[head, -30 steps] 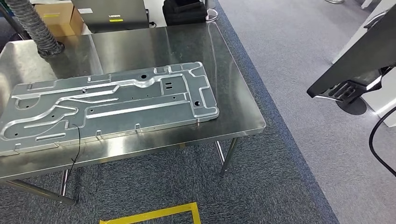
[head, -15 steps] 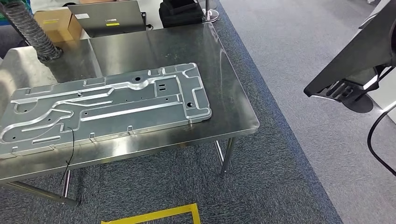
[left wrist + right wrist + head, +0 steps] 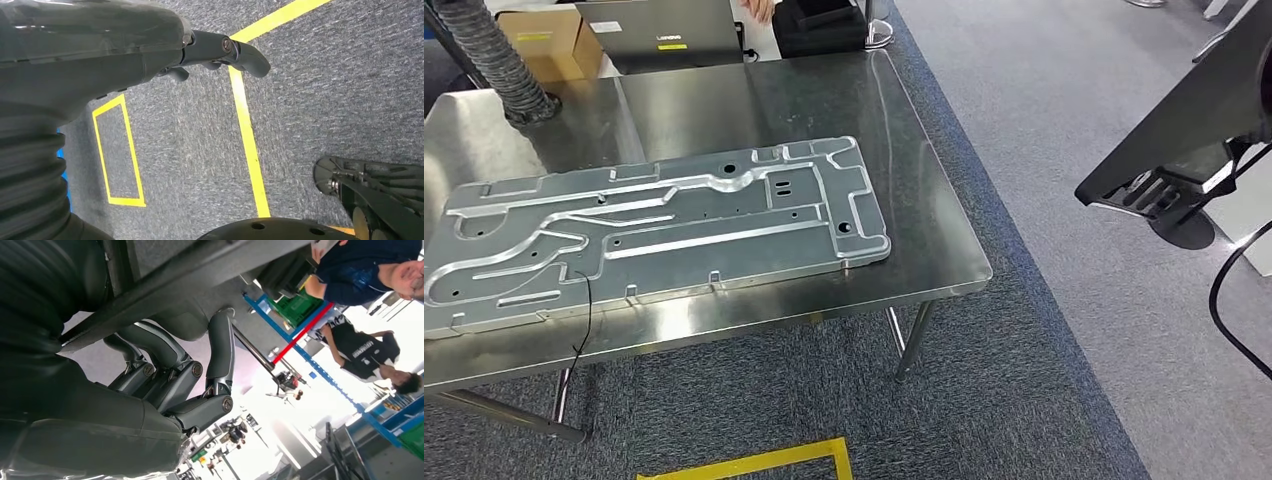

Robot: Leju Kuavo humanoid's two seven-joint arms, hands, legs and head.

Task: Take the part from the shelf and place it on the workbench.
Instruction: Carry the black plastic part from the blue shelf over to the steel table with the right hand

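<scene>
Right hand [image 3: 180, 385] curls its fingers up around the edge of a dark flat panel [image 3: 1184, 120], held out at the robot's right side. Workbench [image 3: 924, 200] lies forward and left of it, well apart. A silver stamped plate [image 3: 654, 230] already lies there, long axis across the bench. Left hand [image 3: 220, 50] hangs over the carpet, holding nothing, fingers loosely curled.

The big metal plate [image 3: 654, 232] on the workbench [image 3: 924, 200] runs off the left edge so its far end is cut off, the dark part [image 3: 1184, 120] is cropped at the right, and it mostly hides the right hand [image 3: 175, 380].
</scene>
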